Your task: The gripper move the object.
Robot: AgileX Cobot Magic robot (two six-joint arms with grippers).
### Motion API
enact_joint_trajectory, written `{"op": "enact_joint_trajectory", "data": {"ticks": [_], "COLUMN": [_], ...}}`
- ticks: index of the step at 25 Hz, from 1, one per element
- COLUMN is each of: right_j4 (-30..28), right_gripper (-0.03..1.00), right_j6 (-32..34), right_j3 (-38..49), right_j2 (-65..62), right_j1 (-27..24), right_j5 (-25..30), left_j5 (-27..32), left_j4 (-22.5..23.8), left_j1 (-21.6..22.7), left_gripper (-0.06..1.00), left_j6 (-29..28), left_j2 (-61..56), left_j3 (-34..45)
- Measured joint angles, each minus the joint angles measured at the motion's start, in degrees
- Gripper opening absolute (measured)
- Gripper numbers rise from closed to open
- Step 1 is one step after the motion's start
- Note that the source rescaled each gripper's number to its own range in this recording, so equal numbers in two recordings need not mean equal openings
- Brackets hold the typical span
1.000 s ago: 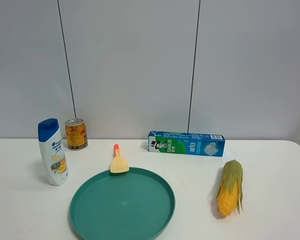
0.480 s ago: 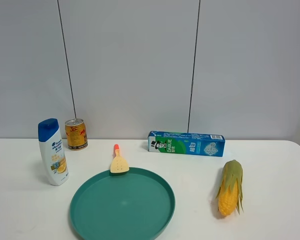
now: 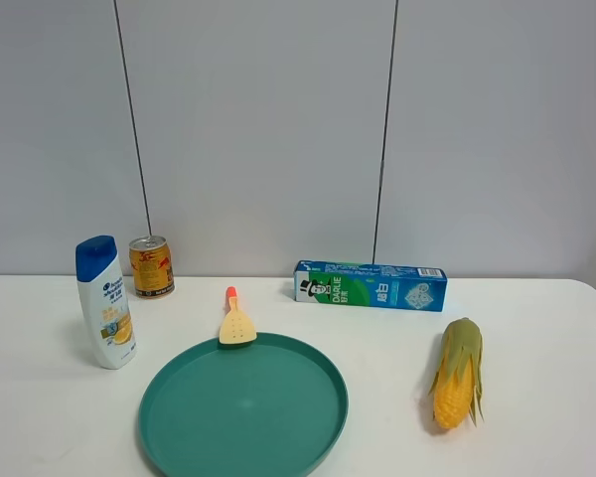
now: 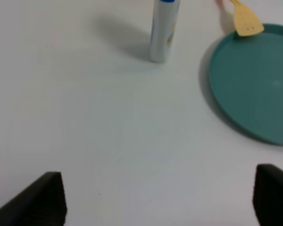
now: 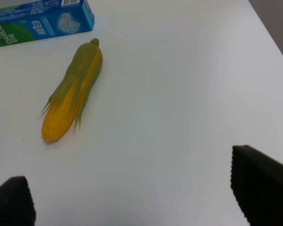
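Note:
The gold drink can (image 3: 151, 265) with red markings and a silver top stands upright at the back left of the white table, just behind the shampoo bottle. No arm or gripper shows in the exterior high view. In the left wrist view my left gripper (image 4: 155, 200) is open, its black fingertips (image 4: 42, 200) wide apart over bare table, well short of the bottle; the can is out of that view. In the right wrist view my right gripper (image 5: 137, 193) is open over bare table, near the corn.
A white, blue-capped shampoo bottle (image 3: 104, 301) stands front of the can. A round green plate (image 3: 243, 407) lies at front centre with a yellow spatula (image 3: 236, 322) on its far rim. A blue-green toothpaste box (image 3: 370, 285) lies at the back. A corn cob (image 3: 458, 373) lies right.

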Motion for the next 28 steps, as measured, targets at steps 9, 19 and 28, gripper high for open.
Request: {"op": "enact_joint_trajectory", "data": {"ticks": [9,19,28], "right_j4": [0.0,0.0,0.0], "right_gripper": [1.0,1.0,1.0], "right_j6": [0.0,0.0,0.0], "right_j3": [0.0,0.0,0.0], "right_j2": [0.0,0.0,0.0], "right_j1": [0.0,0.0,0.0], "right_j5": [0.0,0.0,0.0], "left_j5": [0.7,1.4,1.9], "left_j4": [-0.5,-1.9,-1.9], "left_j1": [6.7,7.8,7.8], "left_gripper": [0.44,0.44,0.44], "left_j6": [4.0,5.5,5.5], "left_j2": [-1.7,-14.0,-17.0], "left_j3": [3.6,4.5,4.6]}}
